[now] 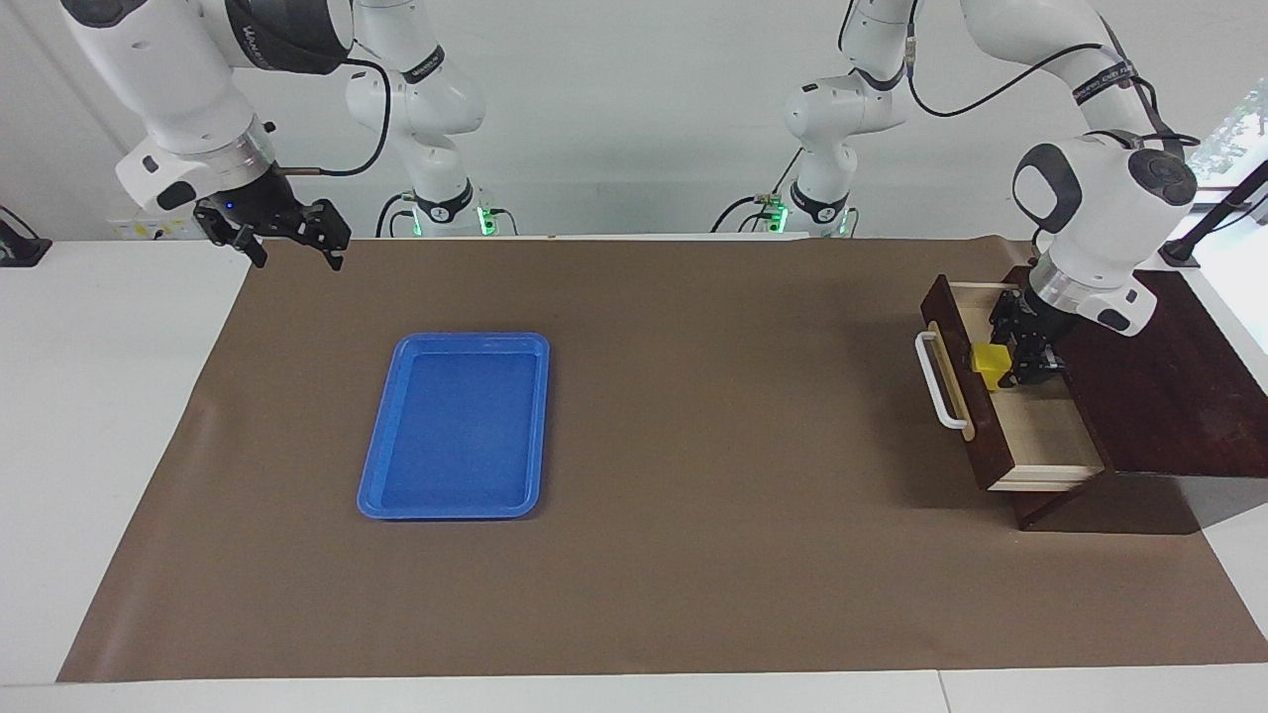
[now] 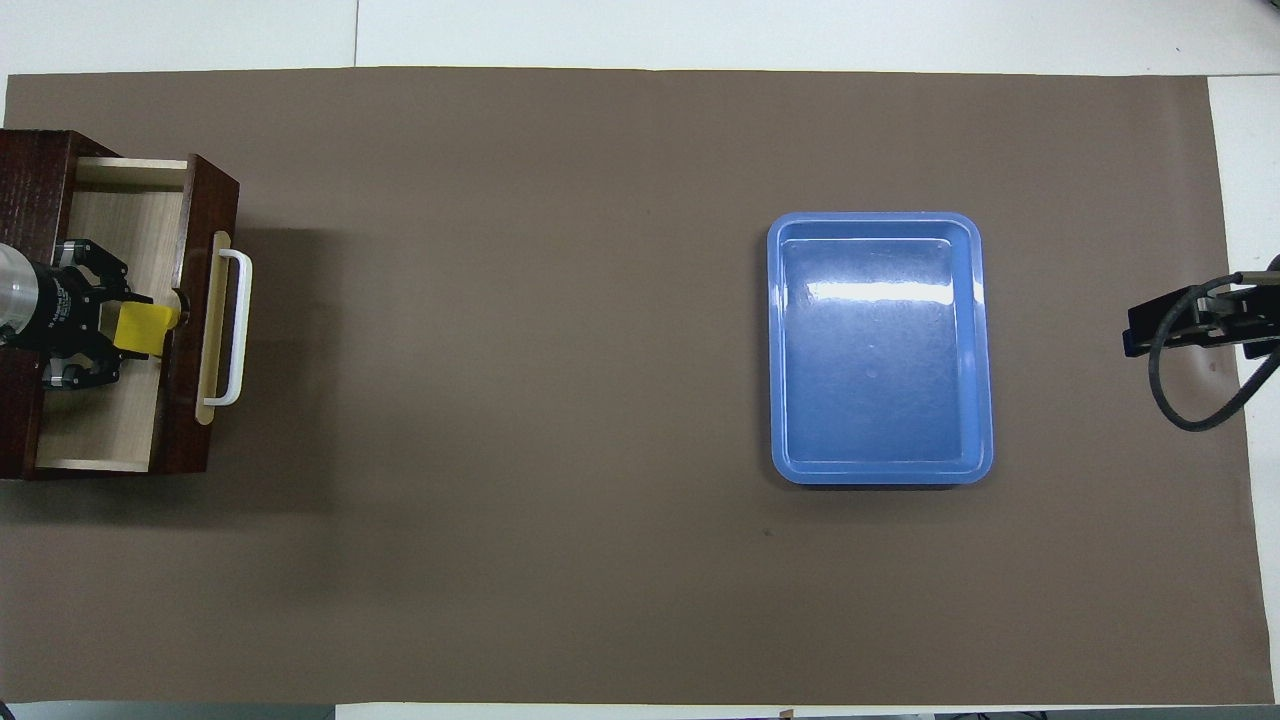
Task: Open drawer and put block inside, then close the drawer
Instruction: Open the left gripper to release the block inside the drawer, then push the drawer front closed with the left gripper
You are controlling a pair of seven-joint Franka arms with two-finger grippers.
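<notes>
The dark brown box (image 1: pixel 1159 396) stands at the left arm's end of the table, and its drawer (image 1: pixel 1050 441) is pulled open, white bar handle (image 1: pixel 939 381) toward the table's middle. My left gripper (image 1: pixel 1004 364) reaches down into the drawer and is shut on the small yellow block (image 1: pixel 989 357), just inside the drawer's front panel. From overhead the block (image 2: pixel 140 330) sits over the pale wood interior (image 2: pixel 110 420), with the left gripper (image 2: pixel 128 328) around it. My right gripper (image 1: pixel 295 255) waits in the air, open and empty, over the mat's edge at the right arm's end.
A flat blue tray (image 1: pixel 471 340) lies empty on the brown mat toward the right arm's end; it also shows in the overhead view (image 2: pixel 875 217). The brown mat (image 1: pixel 713 416) covers most of the white table.
</notes>
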